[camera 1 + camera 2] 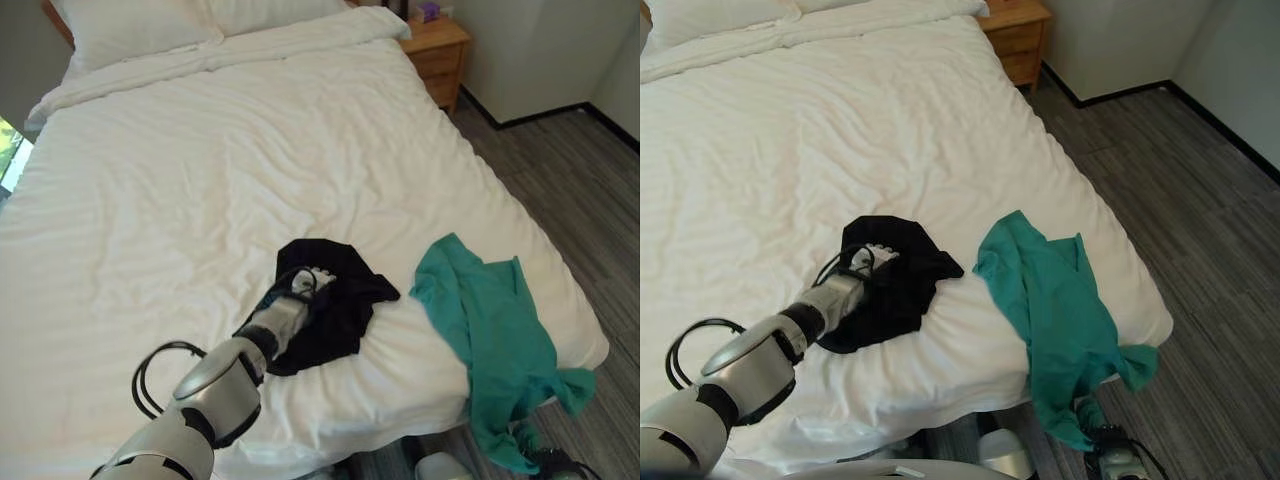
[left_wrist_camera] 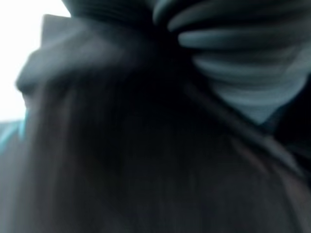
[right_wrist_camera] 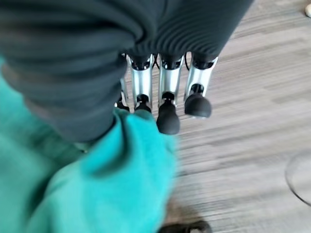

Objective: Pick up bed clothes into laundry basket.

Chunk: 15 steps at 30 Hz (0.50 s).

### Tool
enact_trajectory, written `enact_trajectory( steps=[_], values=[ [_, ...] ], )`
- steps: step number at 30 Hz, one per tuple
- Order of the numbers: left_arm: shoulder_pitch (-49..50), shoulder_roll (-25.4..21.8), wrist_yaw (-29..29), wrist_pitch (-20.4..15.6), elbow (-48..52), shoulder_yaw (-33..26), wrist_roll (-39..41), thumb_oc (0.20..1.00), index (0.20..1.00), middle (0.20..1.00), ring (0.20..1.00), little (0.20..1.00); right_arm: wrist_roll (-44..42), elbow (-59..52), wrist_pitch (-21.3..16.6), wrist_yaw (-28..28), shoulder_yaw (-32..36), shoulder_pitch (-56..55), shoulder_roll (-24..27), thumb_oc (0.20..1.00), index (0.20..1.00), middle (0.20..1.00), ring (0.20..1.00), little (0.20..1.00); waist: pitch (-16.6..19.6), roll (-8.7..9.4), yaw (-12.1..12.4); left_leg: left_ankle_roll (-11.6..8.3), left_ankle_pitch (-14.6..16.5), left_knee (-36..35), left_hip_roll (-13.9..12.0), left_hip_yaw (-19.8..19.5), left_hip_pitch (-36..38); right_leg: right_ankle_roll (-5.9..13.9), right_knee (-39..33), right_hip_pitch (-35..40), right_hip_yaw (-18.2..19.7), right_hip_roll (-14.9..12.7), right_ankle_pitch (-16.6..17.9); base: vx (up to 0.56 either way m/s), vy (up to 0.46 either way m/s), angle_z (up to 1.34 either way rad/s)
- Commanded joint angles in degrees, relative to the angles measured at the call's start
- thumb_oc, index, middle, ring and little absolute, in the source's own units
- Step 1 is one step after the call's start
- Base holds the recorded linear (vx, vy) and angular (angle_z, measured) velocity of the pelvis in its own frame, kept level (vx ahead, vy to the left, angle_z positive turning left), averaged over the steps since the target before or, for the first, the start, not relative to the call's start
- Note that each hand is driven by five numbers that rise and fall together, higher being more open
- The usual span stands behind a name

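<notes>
In the left eye view our left hand (image 1: 300,290) reaches in from the lower left and lies on the black garment (image 1: 335,300), low in the middle of the white bed (image 1: 200,180). Its fingers are sunk in the cloth, so we cannot tell whether they have closed. The risk we see is lifting with only a thin fold caught, so the cloth slides out.

The teal garment (image 1: 495,340) lies to the lower right, draped over the bed's edge toward the floor (image 1: 590,170). A careless tug could drag it off altogether. A wooden nightstand (image 1: 437,55) sits at the top, well out of the way.

The right eye view repeats this layout, with our right hand (image 1: 1118,458) at the bottom edge beneath the teal hem.

In the left wrist view dark cloth lies close against the ribbed cover; we can read no fingers there.

In the right wrist view the fingers (image 3: 167,104) are closed on the teal cloth, pinching it. We see no laundry basket, so the drop point is unknown.
</notes>
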<state>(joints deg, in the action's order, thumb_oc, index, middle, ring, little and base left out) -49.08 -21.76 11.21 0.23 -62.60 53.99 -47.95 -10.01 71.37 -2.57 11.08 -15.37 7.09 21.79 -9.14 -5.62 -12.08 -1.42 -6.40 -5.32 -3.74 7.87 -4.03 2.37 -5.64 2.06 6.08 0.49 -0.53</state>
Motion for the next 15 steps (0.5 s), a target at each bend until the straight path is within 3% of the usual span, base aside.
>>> enact_trajectory(
  steps=[1,3,4,7,8,9,10,11,15],
  values=[
    [-15.8,-5.1,5.3,3.6,-6.0,-4.0,3.6,0.200,0.200,0.200,0.200,0.200,0.9,0.9,-1.7,0.6,-0.6,3.2,1.0,0.200,0.200,0.200,0.200,0.200,-3.1,3.45,4.4,-0.85,10.7,4.1,4.2,-16.3,3.5,3.91,0.6,-3.3,0.7,-1.9,-0.4,-0.24,-0.021,-0.71],
    [-24.2,-9.8,8.4,3.4,-3.2,-5.6,9.3,0.200,0.200,0.200,0.200,0.200,3.9,-0.2,-1.2,1.2,-2.1,4.6,1.8,0.200,0.200,0.200,0.200,0.200,-2.9,4.21,4.7,-0.25,16.1,11.4,7.2,-21.6,3.6,4.09,0.6,-5.0,4.4,-2.2,1.2,-0.23,0.075,-1.12],
    [-28.6,-14.8,13.0,4.0,5.1,-7.8,13.4,0.200,0.200,0.200,0.200,0.200,6.2,-4.9,-1.0,2.6,-2.9,6.3,3.1,0.200,0.200,0.200,0.200,0.200,-2.2,3.54,5.5,-0.17,18.3,14.3,8.1,-26.2,7.0,4.23,0.6,-6.0,6.8,-1.5,2.7,-0.17,0.173,-1.08],
    [-27.3,-17.8,18.3,2.5,23.7,-15.9,20.6,0.200,0.200,0.200,0.200,0.200,7.0,-11.7,-0.8,4.9,-1.4,10.8,6.2,0.200,0.200,0.200,0.200,0.200,0.1,2.31,5.9,-0.48,17.9,9.3,5.4,-26.3,10.5,4.68,0.6,-7.5,5.6,-1.0,3.6,-0.13,0.164,-0.58],
    [-26.0,-15.8,20.0,1.6,27.8,-18.7,22.2,0.200,0.200,0.200,0.200,0.200,6.8,-14.1,-0.8,5.6,-0.4,12.1,7.4,0.200,0.200,0.200,0.200,0.200,0.4,2.46,5.7,-0.55,17.8,7.3,4.9,-25.4,11.4,5.03,0.6,-7.5,4.7,-1.4,4.3,-0.28,0.208,-0.05],
    [-21.0,-13.0,21.7,-0.6,38.3,-24.9,24.6,0.200,0.200,0.200,0.200,0.200,8.3,-21.9,-0.8,6.9,0.8,13.3,10.3,0.200,0.200,0.200,0.200,0.200,0.4,3.03,5.5,0.04,17.1,3.7,5.8,-24.7,12.7,6.06,0.6,-8.6,3.7,-2.1,6.3,-0.31,0.218,0.42],
    [-17.5,-12.1,21.6,-1.6,43.0,-27.2,25.3,0.200,0.200,0.200,0.200,0.200,9.0,-25.7,-1.1,7.2,1.8,13.6,11.7,0.200,0.200,0.200,0.200,0.200,0.3,3.69,5.4,0.27,16.4,2.3,6.3,-23.9,12.9,6.87,0.6,-9.4,3.3,-2.4,7.4,-0.46,0.277,0.39],
    [-10.6,-9.0,20.1,-3.0,54.1,-31.3,24.6,0.200,0.200,0.200,0.200,0.200,11.9,-33.7,-0.9,7.3,3.4,13.8,15.8,0.200,0.200,0.200,0.200,0.200,-0.1,4.13,6.1,0.83,15.7,0.3,6.8,-21.8,13.4,8.48,0.6,-11.0,2.4,-2.4,8.3,-0.38,0.191,-0.46],
    [-4.4,-2.6,15.9,-4.4,62.0,-30.6,21.1,0.200,0.200,0.200,0.200,0.200,18.6,-49.0,-0.2,8.9,6.1,17.3,22.8,0.200,0.200,0.200,0.200,0.200,-0.8,5.49,6.4,2.35,15.4,0.3,8.3,-18.9,13.0,10.91,1.3,-13.0,1.2,-2.8,10.4,-0.26,0.094,-0.83]
  ],
)
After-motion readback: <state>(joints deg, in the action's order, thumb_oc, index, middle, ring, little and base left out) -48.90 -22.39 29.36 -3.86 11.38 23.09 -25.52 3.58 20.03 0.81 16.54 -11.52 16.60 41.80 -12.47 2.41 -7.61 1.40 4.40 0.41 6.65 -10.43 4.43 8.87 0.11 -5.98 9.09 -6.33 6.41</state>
